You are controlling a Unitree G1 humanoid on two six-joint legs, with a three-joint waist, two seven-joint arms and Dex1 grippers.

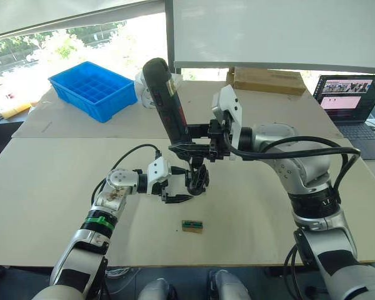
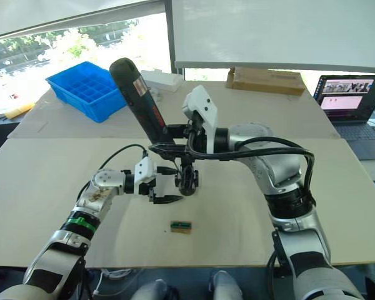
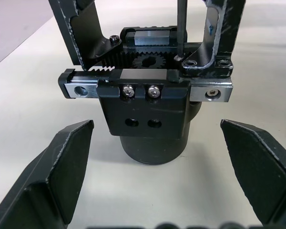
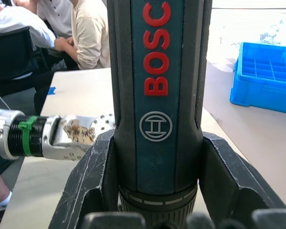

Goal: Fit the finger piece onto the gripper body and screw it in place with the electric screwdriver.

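Note:
The gripper body (image 3: 148, 112) stands upright on the table between the fingers (image 3: 66, 176) of my left gripper (image 3: 155, 126), which is open and clear of its round base. Two black upright blades rise from its rail. The finger piece (image 3: 218, 33) is the blade whose foot the thin metal bit (image 3: 181, 28) touches at a screw. My right gripper (image 1: 194, 149) is shut on the electric screwdriver (image 1: 169, 103), which it holds steeply tilted above the gripper body (image 1: 197, 178). The screwdriver's labelled barrel (image 4: 157, 86) sits clamped between the right fingers (image 4: 90, 176).
A small brown-and-green block (image 1: 192, 225) lies on the table near the front edge. A blue compartment bin (image 1: 94, 87) sits at the far left, a cardboard box (image 1: 265, 80) at the back and a laptop (image 1: 350, 100) at the far right. Seated people (image 4: 86, 33) are beyond the table.

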